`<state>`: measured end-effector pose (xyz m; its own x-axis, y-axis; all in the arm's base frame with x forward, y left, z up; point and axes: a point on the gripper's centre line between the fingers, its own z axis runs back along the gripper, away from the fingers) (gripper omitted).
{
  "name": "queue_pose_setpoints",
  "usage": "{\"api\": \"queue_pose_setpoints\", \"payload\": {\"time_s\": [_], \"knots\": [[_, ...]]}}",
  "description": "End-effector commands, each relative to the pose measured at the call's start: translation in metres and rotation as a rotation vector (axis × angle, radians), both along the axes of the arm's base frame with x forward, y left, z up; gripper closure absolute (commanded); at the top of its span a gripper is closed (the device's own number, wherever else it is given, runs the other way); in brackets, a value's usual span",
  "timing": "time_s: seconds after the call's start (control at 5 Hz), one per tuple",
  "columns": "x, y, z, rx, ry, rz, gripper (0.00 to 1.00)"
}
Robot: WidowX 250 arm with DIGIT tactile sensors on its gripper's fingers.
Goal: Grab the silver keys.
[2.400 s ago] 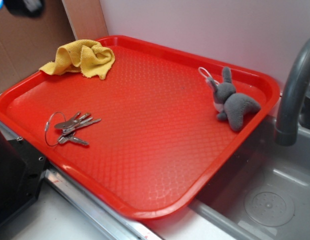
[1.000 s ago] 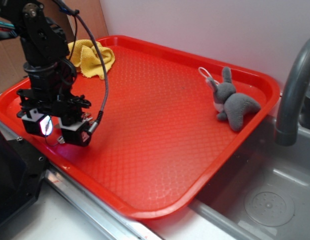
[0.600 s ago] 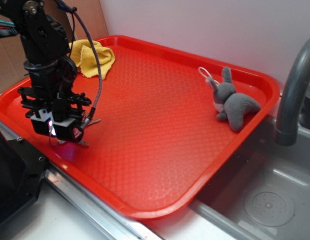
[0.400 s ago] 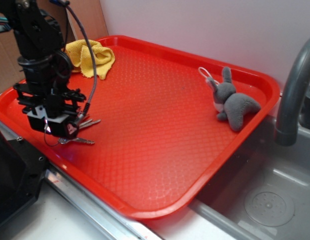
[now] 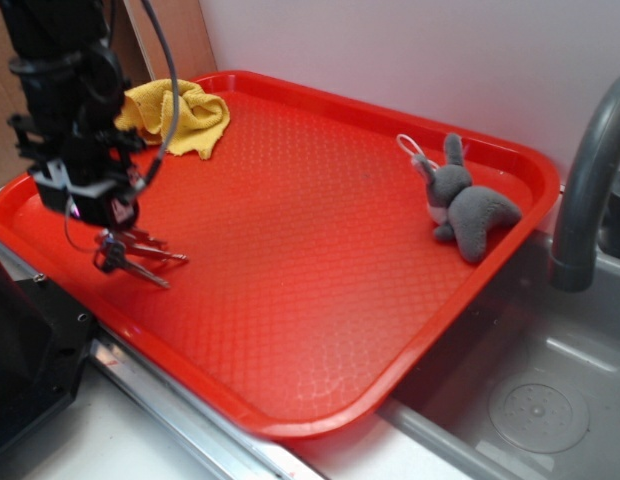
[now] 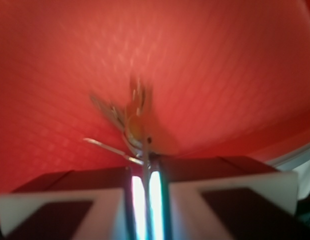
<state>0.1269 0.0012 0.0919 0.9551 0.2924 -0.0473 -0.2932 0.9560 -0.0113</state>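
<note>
Several silver keys [image 5: 133, 256] dangling blades-down, ring pinched in closed gripper [image 5: 90, 208]

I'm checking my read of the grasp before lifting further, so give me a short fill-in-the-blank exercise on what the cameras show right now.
1. The gripper has its jaws closed on the silver keys, which hang ____ it.
2. The keys hang over the ____ tray.
3. The yellow cloth lies at the tray's far ____ corner in the exterior view.
4. The grey toy by the tray's right rim is a plush ____.

Missing words: below; red; left; rabbit
</note>
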Motion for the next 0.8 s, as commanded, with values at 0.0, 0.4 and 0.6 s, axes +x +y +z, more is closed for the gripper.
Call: {"api": "queue_pose_setpoints", "payload": {"time_s": [0.0, 0.4, 0.6], "knots": [[0.047, 0.016, 0.109, 0.035, -0.164, -0.287, 1.00], [0.069, -0.001, 0.158, 0.114, -0.237, -0.481, 1.00], [0.070, -0.005, 0.153, 0.111, -0.216, -0.473, 1.00]]}}
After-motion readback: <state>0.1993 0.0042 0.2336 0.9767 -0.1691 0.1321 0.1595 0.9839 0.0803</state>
